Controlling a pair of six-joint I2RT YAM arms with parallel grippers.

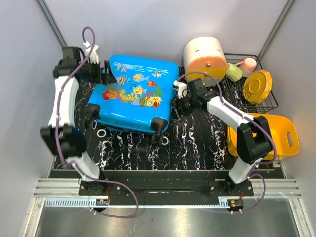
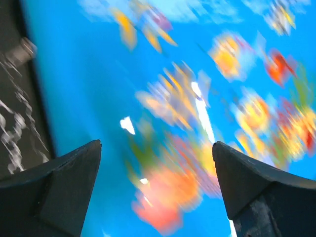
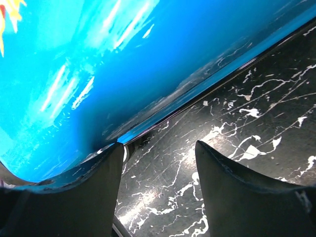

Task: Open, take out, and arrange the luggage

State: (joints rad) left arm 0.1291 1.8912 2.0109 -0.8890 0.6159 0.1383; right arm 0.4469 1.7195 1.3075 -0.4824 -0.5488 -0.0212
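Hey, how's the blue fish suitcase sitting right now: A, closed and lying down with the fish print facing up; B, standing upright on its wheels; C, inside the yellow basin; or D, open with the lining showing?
A: the luggage lies shut on the table with its printed side facing up, and no lining shows.

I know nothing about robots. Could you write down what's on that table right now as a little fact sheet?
luggage: blue fish-print suitcase, lying flat, closed
surface: black marbled table
left gripper: open, facing the suitcase's printed shell at its far-left corner
right gripper: open, low beside the suitcase's right edge, holding nothing
far right: white-and-orange round box, wire rack with small items
near right: yellow basin
task progress: suitcase not yet opened
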